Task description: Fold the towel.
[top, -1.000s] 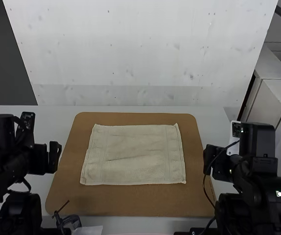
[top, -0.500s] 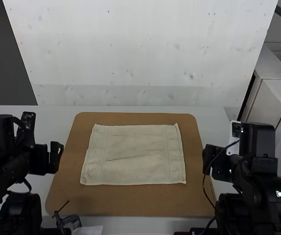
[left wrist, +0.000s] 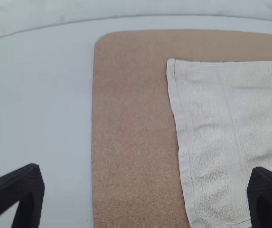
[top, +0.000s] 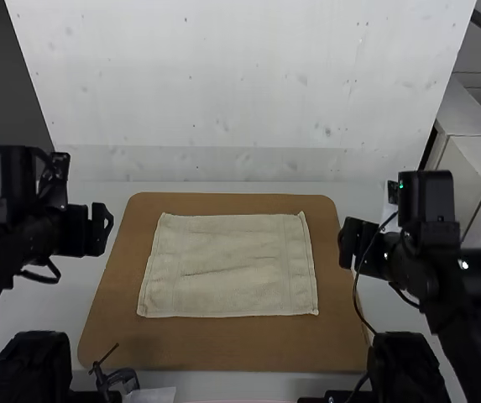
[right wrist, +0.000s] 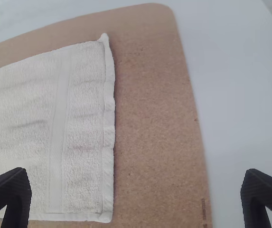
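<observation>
High view looked forward and down from above and behind, farthest off, over board [top: 223, 346] and towel [top: 227, 294]. Left wrist view looked down and forward, close, onto their left side; right wrist view, also close, onto their right. High shared both sides; wrist-to-wrist overlap at mid-towel was uncertain.

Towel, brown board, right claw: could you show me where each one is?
Towel [top: 236, 264]: high view, near its middle.
Brown board [top: 232, 344]: high view, on its bare strip below the towel.
Right claw [right wrist: 136, 175]: right wrist view, midway between its spread fingertips.
</observation>
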Available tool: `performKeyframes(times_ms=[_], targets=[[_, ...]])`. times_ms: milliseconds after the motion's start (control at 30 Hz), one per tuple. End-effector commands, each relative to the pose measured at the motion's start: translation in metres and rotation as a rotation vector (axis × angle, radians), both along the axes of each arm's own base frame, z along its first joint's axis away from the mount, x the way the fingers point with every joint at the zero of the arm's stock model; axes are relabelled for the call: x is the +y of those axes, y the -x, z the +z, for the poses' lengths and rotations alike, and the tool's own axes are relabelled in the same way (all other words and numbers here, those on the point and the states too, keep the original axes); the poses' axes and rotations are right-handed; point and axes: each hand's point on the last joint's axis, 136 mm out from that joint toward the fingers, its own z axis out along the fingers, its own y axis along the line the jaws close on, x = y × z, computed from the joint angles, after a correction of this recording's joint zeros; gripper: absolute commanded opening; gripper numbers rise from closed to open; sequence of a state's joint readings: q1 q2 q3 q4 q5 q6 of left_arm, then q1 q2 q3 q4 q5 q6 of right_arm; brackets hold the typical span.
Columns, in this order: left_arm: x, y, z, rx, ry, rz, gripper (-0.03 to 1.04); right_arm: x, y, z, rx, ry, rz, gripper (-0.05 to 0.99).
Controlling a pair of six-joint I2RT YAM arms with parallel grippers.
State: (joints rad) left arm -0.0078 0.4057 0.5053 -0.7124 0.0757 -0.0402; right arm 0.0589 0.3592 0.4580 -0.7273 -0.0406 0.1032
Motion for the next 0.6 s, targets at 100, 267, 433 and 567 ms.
performKeyframes(times_ms=[100, 267, 433, 567], targets=[[-0.006, -0.033, -0.013, 0.121, 0.009, -0.004, 0.97, 0.016, -0.036, 0.002, 0.090, 0.004, 0.055, 0.96], [-0.003, -0.062, -0.034, 0.235, -0.016, 0.031, 0.96, 0.024, -0.069, -0.025, 0.227, 0.019, 0.078, 0.96], [-0.001, -0.093, -0.050, 0.298, -0.075, 0.057, 0.97, 0.030, -0.110, -0.053, 0.297, 0.040, 0.075, 0.96], [-0.013, -0.115, -0.053, 0.322, -0.082, 0.040, 0.94, 0.037, -0.136, -0.071, 0.350, 0.048, 0.084, 0.96]])
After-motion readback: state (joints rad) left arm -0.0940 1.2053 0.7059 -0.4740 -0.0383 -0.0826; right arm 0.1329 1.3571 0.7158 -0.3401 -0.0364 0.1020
